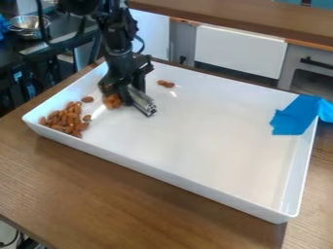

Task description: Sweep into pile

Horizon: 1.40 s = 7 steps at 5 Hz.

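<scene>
Wooden table nearest; over white tray, gripper hangs (slightly tilted), fingers closed round silver tool.

The desk is of brown wood, with visible grain. On the far side there is a long wooden counter top, and below it stand white panels and a grey cabinet with a dark handle. At the far left, a metal bowl is on a dark surface.

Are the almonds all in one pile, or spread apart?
Partly spread: a heap of almonds lies in the tray at left, but a small cluster lies apart, near the far rim.
</scene>
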Each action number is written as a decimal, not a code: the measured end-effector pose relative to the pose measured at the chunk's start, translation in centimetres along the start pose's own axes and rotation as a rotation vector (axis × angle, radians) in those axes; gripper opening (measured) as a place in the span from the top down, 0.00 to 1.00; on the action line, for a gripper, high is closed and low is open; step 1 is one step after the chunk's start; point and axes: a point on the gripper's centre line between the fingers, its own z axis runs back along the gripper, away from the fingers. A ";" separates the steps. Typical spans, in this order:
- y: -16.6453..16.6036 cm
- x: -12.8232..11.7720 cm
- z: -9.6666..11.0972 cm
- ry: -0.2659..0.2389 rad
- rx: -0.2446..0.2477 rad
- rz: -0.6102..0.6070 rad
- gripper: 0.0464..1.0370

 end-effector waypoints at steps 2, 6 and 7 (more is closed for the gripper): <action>3.9 -2.5 1.6 0.039 0.016 0.006 0.66; -1.8 -4.1 3.5 0.162 -0.093 -0.498 0.66; -4.2 -4.9 2.8 0.203 -0.112 -0.722 0.66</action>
